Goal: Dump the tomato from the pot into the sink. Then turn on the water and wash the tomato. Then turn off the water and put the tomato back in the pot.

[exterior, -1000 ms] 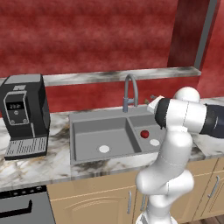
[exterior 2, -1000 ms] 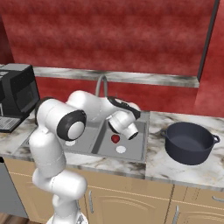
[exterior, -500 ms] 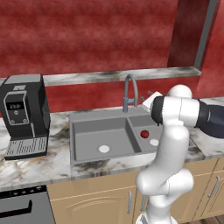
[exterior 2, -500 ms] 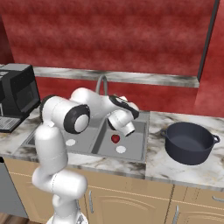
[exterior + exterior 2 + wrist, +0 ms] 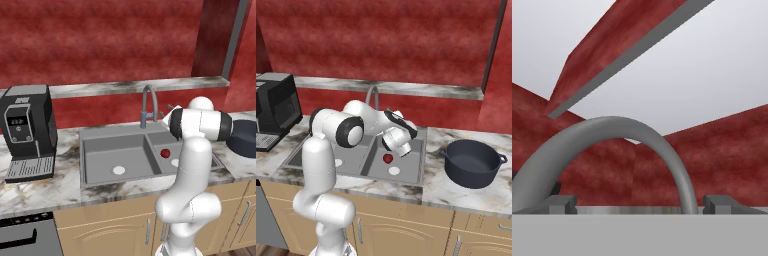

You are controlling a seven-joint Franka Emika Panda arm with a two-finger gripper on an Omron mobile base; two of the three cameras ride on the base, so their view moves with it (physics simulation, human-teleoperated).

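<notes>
Tomato point(image 5: 388, 158) lies in sink's point(image 5: 100, 172) right basin; faucet point(image 5: 612, 145) arches before wide-spread gripper point(image 5: 639, 204).

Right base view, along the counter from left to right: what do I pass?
Coffee machine → faucet → tomato in the sink's right basin → pot on the counter.
</notes>
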